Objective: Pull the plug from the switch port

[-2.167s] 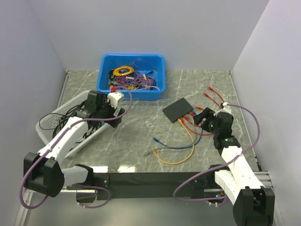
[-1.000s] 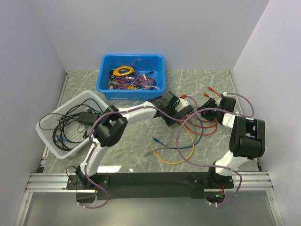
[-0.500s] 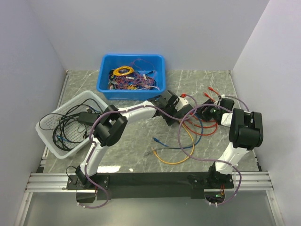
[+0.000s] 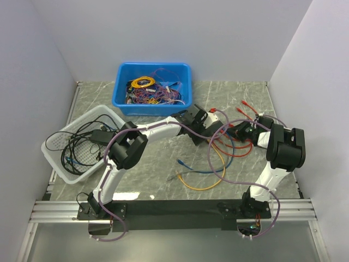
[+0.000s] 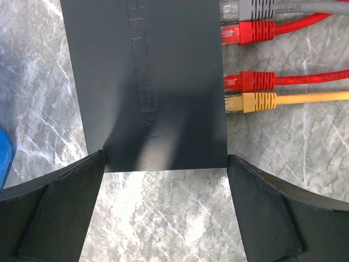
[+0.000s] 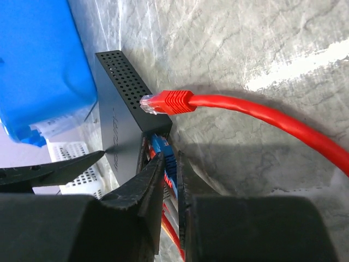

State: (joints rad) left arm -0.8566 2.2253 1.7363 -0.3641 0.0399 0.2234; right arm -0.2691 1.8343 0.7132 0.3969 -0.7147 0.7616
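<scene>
The black switch (image 5: pixel 147 82) lies flat on the marble table, with grey (image 5: pixel 256 6), red (image 5: pixel 248 33), red (image 5: pixel 251 81) and yellow (image 5: pixel 251 102) plugs in its ports. My left gripper (image 5: pixel 166 158) is open and straddles the switch's near end, a fingertip at each corner. In the right wrist view the switch (image 6: pixel 117 109) shows its port edge, where a blue plug (image 6: pixel 159 143) sits in a socket. My right gripper (image 6: pixel 170 155) is shut on that blue plug. In the top view both grippers, left (image 4: pixel 203 126) and right (image 4: pixel 235 131), meet over the switch and hide most of it.
A loose red plug (image 6: pixel 166 102) on its red cable lies by the switch's far corner. The blue bin (image 4: pixel 154 87) of tangled cables stands at the back, and a white basket (image 4: pixel 54 144) of black cables at the left. Orange (image 4: pixel 204 185) and blue (image 4: pixel 188 164) cables trail in front.
Since the earliest frame both arms have come to the switch. In the last second the right gripper's jaws narrowed onto the blue plug. The left gripper stayed put.
</scene>
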